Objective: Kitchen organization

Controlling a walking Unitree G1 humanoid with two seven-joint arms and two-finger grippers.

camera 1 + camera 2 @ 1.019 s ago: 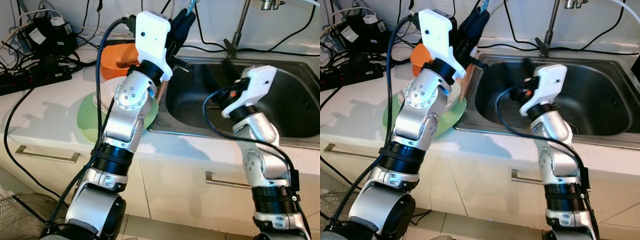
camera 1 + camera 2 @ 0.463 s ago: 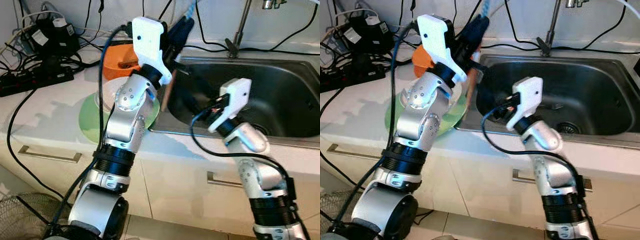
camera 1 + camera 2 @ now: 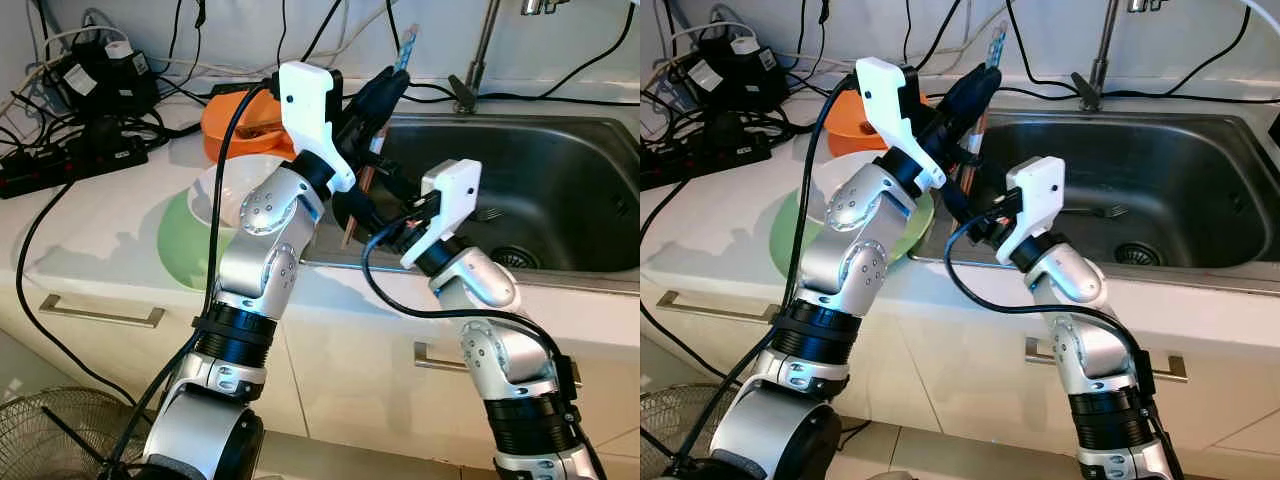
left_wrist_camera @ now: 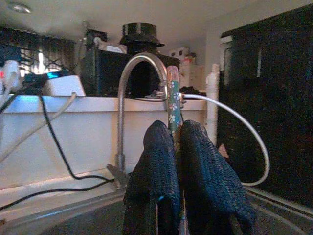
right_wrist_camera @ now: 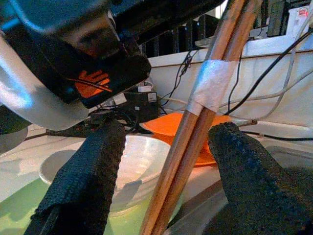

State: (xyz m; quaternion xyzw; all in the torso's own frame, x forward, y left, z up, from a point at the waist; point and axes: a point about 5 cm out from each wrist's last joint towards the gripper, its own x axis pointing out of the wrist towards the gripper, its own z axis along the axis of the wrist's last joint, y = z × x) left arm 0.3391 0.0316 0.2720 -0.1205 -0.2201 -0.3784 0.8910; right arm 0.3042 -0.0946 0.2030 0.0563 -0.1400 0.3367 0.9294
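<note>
A pair of wooden chopsticks (image 3: pixel 367 170), taped together and with a teal flowered top end (image 4: pixel 173 103), is held upright over the sink's left rim. My left gripper (image 3: pixel 378 92) is shut on their upper part. My right gripper (image 3: pixel 372 218) is open around their lower part. In the right wrist view the chopsticks (image 5: pixel 205 103) pass between its two spread fingers (image 5: pixel 83 171), with a gap on each side.
An orange bowl (image 3: pixel 232 118), a white bowl (image 3: pixel 212 195) and a green plate (image 3: pixel 178 245) are on the counter left of the steel sink (image 3: pixel 560 170). A fork (image 3: pixel 487 213) lies in the sink. The faucet (image 3: pixel 482 45) stands behind it. Power strips and cables (image 3: pixel 75 110) crowd the far left.
My right arm has swung left out of the sink basin and brought its open fingers around the chopsticks. My left gripper has shifted slightly right and lower with the chopsticks.
</note>
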